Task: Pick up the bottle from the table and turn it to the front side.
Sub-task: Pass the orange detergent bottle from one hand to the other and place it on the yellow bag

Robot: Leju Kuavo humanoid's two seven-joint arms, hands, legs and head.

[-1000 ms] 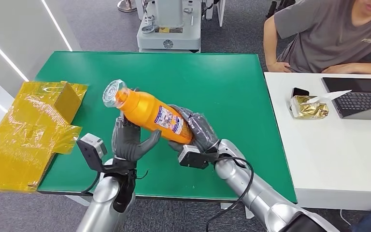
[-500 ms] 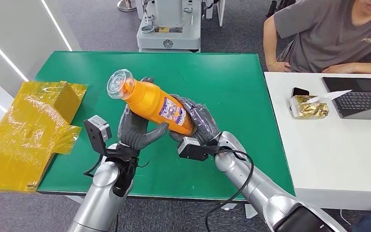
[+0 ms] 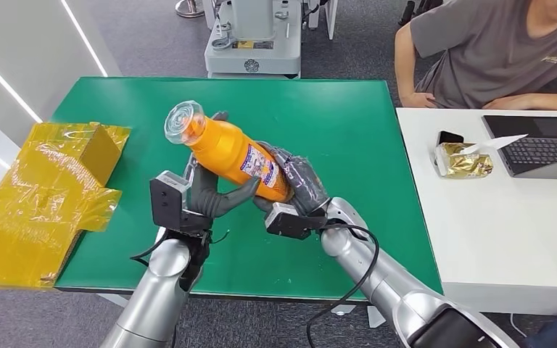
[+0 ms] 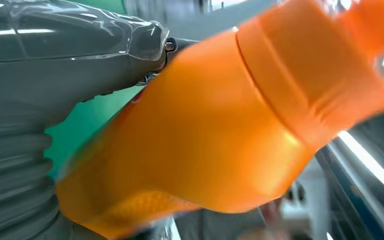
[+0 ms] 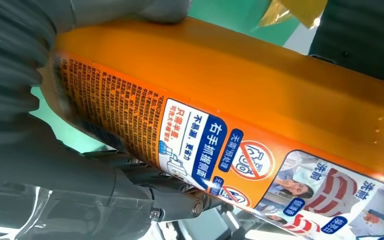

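An orange bottle (image 3: 232, 152) with a clear cap (image 3: 184, 122) and a printed label hangs tilted above the green table (image 3: 348, 130), cap toward the far left. My right hand (image 3: 299, 185) grips its lower end. My left hand (image 3: 210, 194) holds the body from below, thumb against the bottle's near side. The left wrist view shows the bottle's (image 4: 215, 135) orange shoulder and neck close up, against my left hand (image 4: 55, 75). In the right wrist view the label side of the bottle (image 5: 230, 125) lies in my right hand (image 5: 40, 150).
A yellow foil-wrapped box (image 3: 51, 188) lies at the table's left edge. A person (image 3: 493, 51) sits at the white table (image 3: 493, 239) on the right, with a laptop (image 3: 544, 145) and a small yellow packet (image 3: 464, 161). Grey equipment (image 3: 254, 36) stands behind the green table.
Both hands have lifted the bottle slightly and carried it away from me. My left forearm has turned, its wrist camera swinging right while the hand stays open round the bottle's body.
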